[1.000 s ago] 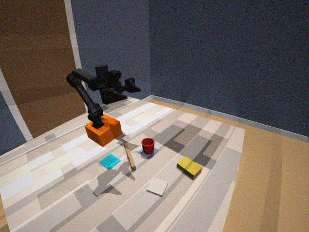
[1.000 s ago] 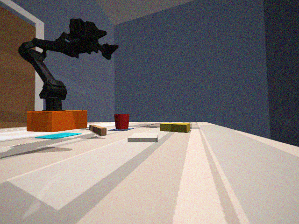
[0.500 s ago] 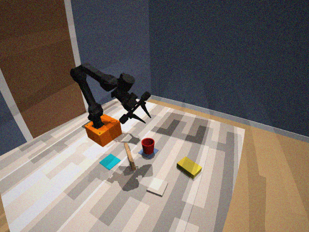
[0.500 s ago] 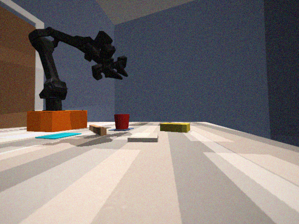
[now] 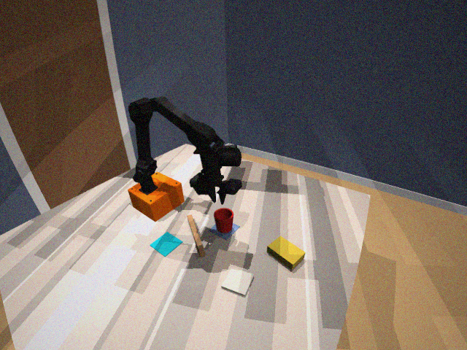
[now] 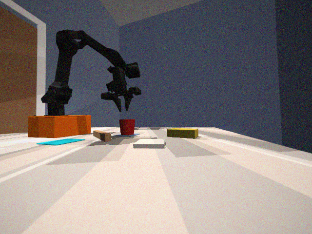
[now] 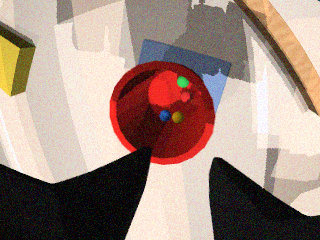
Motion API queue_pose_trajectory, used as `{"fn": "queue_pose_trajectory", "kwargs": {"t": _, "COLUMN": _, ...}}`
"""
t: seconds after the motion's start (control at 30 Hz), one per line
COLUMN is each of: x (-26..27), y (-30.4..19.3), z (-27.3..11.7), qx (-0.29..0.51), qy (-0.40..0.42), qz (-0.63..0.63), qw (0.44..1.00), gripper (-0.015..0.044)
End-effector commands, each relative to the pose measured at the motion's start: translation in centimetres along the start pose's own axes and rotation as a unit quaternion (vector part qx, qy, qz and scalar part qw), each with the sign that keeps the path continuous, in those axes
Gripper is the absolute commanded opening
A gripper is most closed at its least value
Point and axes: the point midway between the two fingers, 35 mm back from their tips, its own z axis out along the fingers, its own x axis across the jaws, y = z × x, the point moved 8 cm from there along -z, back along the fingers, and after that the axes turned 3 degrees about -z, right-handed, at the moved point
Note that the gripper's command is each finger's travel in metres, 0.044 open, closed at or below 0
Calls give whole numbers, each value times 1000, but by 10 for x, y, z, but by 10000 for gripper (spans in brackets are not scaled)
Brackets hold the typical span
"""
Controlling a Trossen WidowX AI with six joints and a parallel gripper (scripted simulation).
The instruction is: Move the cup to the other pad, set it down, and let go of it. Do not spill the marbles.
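A red cup (image 5: pixel 223 221) (image 6: pixel 127 127) (image 7: pixel 132 117) stands upright on the blue pad (image 5: pixel 236 228) (image 6: pixel 137 134) (image 7: pixel 220 82). In the wrist view several marbles lie inside it, among them a green marble (image 7: pixel 183 81), a blue marble (image 7: pixel 165 115) and a yellow one (image 7: pixel 177 117). The other pad, a cyan one (image 5: pixel 166 243) (image 6: pixel 60 141), lies flat on the table nearer the arm's base. My gripper (image 5: pixel 218 202) (image 6: pixel 123 110) (image 7: pixel 181 161) points down, its fingertips a little above the cup's rim. The fingers are partly open with nothing between them.
A wooden bar (image 5: pixel 195 235) (image 6: pixel 102 135) (image 7: pixel 285 45) lies between the two pads. A yellow block (image 5: pixel 285 251) (image 6: pixel 182 132) (image 7: pixel 10 65) lies to the right of the cup in the top and exterior views. A white tile (image 5: pixel 238 281) (image 6: pixel 149 143) lies towards the front. The orange base (image 5: pixel 156 199) (image 6: pixel 59 126) carries the arm.
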Motion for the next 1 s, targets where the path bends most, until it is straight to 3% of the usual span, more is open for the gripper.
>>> {"fn": "queue_pose_trajectory", "kwargs": {"t": 0.0, "x": -1, "y": -5, "z": 14, "qx": -17, "qy": -58, "qz": 57, "qw": 997, "gripper": 148}}
{"fn": "queue_pose_trajectory", "kwargs": {"t": 0.97, "x": -3, "y": -2, "z": 51, "qx": -17, "qy": -58, "qz": 57, "qw": 997, "gripper": 148}}
